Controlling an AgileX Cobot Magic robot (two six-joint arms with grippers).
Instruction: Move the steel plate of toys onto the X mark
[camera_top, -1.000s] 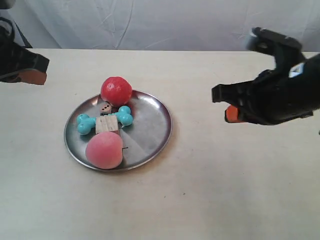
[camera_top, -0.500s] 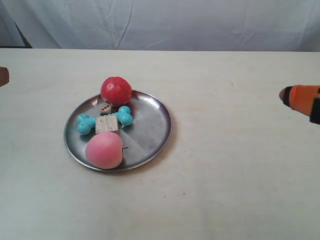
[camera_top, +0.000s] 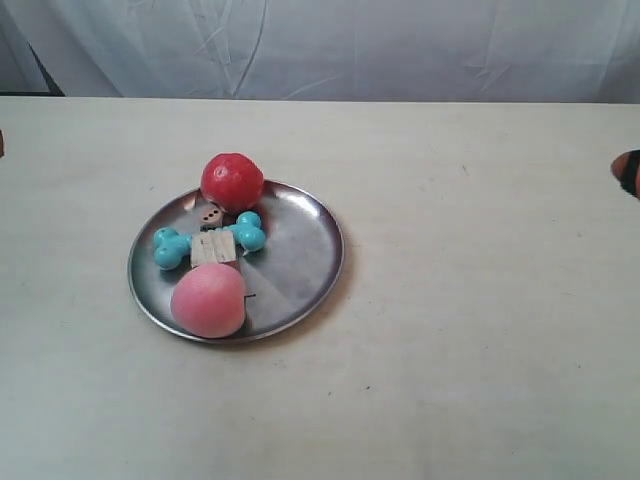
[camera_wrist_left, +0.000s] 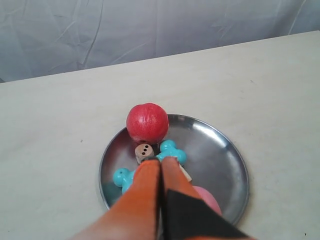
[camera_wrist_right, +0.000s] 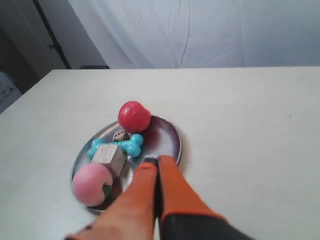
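Observation:
The steel plate (camera_top: 300, 250) lies on the pale table, left of the middle. It holds the red apple (camera_top: 232, 181), brown die (camera_top: 211, 214), turquoise bone (camera_top: 248, 232), wooden block (camera_top: 213, 248) and pink peach (camera_top: 208, 300). My left gripper (camera_wrist_left: 161, 161) is shut and empty, raised high and drawn back to the exterior view's left edge, well away from the plate (camera_wrist_left: 220, 150). My right gripper (camera_wrist_right: 154, 162) is shut and empty too, raised high at the exterior view's right edge, well away from the plate. No X mark shows.
In the exterior view only an orange fingertip (camera_top: 628, 172) of the arm at the exterior view's right shows at the frame edge. A white cloth backdrop (camera_top: 400, 50) hangs behind the table's far edge. Bare tabletop (camera_top: 480, 300) surrounds the plate.
Both arms have drawn back out of the exterior view, one to the left edge and one to the right edge. The plate and toys have not moved.

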